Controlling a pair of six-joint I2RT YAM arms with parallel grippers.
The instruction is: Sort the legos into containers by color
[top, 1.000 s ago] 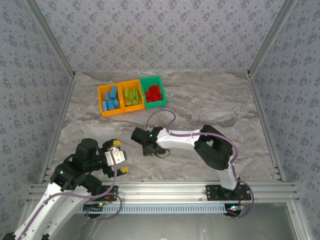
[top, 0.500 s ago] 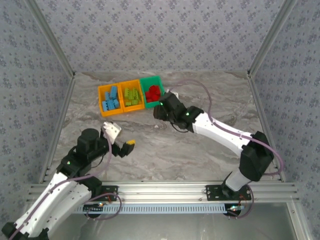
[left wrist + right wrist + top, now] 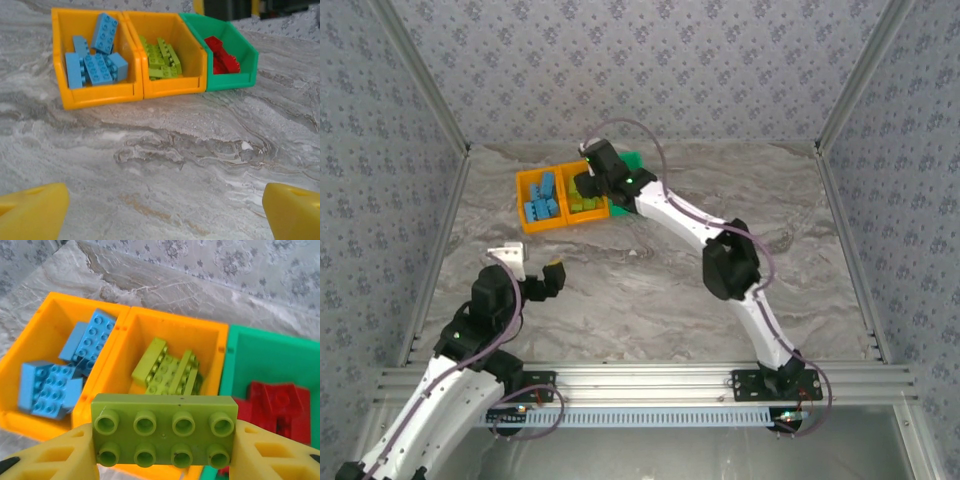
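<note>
1. Clamping a lime green studded plastic brick (image 3: 165, 425) by its two short ends, the right gripper (image 3: 162, 452) was closed on its load. The yellow fingers (image 3: 55, 455) sat one at each end, and the studs faced the wrist camera.
2. The brick's long axis ran from finger to finger, parallel to the row of bins rather than along the depth of any one bin.
3. The middle orange plastic bin (image 3: 175, 320) lay just ahead of and below the held brick. In the top view the right gripper (image 3: 588, 185) hung over that bin, close to its shared wall with the green plastic bin (image 3: 270, 340).
4. That bin held a loose pile of lime green bricks (image 3: 167, 370), so it looked like the matching target. A release would probably drop the brick onto the pile, though its length across the bin could catch a side wall.
5. The left orange plastic bin (image 3: 50, 325) held light blue bricks (image 3: 50, 385), and the green bin held red bricks (image 3: 275, 400).
6. The left gripper (image 3: 532, 265) was well apart from the bins. It stood wide open and empty over the grey marbled tabletop (image 3: 175, 150), so the right arm was the nearer one.
</note>
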